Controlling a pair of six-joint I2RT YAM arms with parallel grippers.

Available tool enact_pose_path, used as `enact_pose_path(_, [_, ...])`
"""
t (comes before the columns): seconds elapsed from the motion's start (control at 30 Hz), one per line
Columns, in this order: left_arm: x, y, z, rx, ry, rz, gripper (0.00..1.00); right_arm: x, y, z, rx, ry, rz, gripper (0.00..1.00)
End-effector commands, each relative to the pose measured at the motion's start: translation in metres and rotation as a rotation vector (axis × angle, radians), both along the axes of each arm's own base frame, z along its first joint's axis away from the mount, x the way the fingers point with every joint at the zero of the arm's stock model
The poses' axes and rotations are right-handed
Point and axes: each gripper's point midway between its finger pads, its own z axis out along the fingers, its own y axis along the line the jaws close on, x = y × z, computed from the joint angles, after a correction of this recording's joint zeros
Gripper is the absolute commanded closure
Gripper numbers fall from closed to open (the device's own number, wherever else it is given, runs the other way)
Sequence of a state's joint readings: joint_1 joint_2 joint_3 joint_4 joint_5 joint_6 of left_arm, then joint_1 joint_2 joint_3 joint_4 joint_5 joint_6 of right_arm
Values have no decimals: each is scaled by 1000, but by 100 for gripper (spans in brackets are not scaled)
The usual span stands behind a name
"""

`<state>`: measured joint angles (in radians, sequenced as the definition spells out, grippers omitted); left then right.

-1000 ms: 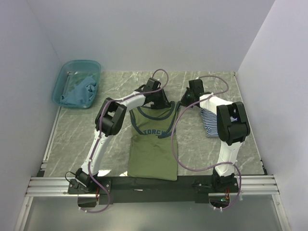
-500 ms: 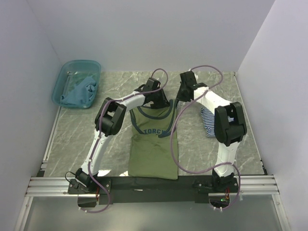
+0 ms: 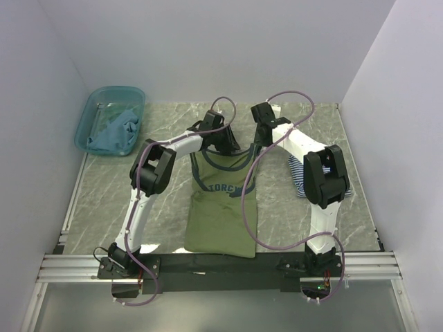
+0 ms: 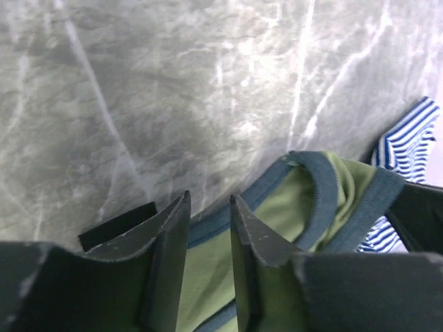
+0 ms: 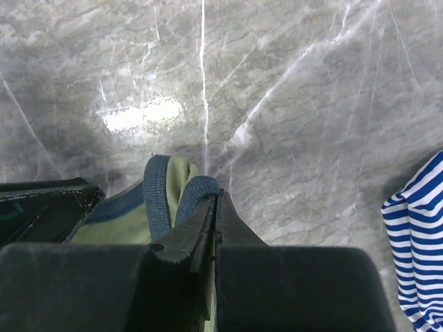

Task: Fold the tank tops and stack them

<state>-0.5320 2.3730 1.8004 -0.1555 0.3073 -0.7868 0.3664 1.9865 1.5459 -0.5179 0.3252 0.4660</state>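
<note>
The olive green tank top [image 3: 220,214] lies flat at the table's middle, its lettered chest toward the far side. My left gripper [image 3: 225,146] stands open over its neckline; in the left wrist view the fingers [image 4: 209,197] have a gap, with green cloth [image 4: 291,200] behind them. My right gripper [image 3: 257,142] is shut [image 5: 216,196] on the right shoulder strap, whose dark trim [image 5: 163,187] loops up at the fingertips. The striped tank top [image 3: 301,176] lies crumpled to the right, also seen as a striped tank top edge [image 5: 419,242]. The teal-blue tank top [image 3: 114,131] sits in the basin.
The translucent teal basin [image 3: 86,121] stands at the far left corner. White walls close the table on three sides. Purple cables loop over both arms and across the olive top. Bare marble surface [image 3: 104,200] lies left of the olive top.
The left gripper's jaws have opened over the neckline. The right arm has risen a little, its shut gripper lifting the right strap.
</note>
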Motion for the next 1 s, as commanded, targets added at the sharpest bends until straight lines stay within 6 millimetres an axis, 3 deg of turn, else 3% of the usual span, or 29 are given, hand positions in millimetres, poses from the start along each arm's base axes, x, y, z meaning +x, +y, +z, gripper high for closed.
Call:
enact_pose_path(0.0, [2, -16, 51, -100, -118, -77, 64, 14, 0, 19, -7, -59, 4, 100])
enact_pose_path(0.17, [0, -28, 54, -168, -110, -113, 59, 16, 8, 12, 56, -55, 26, 100])
enact_pose_path(0.2, [4, -34, 63, -200, -142, -127, 59, 13, 9, 7, 74, -44, 24, 100])
enact_pose_path(0.4, [9, -46, 71, -264, -171, -153, 60, 12, 7, -9, 146, -24, 20, 100])
enact_pose_path(0.47, [10, -50, 60, -239, -151, -163, 61, 12, 7, -15, 158, -16, 20, 100])
enact_pose_path(0.63, [10, -58, 59, -242, -148, -172, 61, 11, 6, -21, 176, -12, 12, 100])
enact_pose_path(0.83, [4, -63, 42, -231, -110, -183, 61, 9, 4, -24, 193, -5, 0, 100])
enact_pose_path(0.93, [1, -56, 27, -175, -78, -150, 63, 8, 2, -26, 197, -3, -6, 100])
enact_pose_path(0.97, [1, -51, 37, -173, -89, -126, 63, 6, 1, -29, 197, 3, -8, 100])
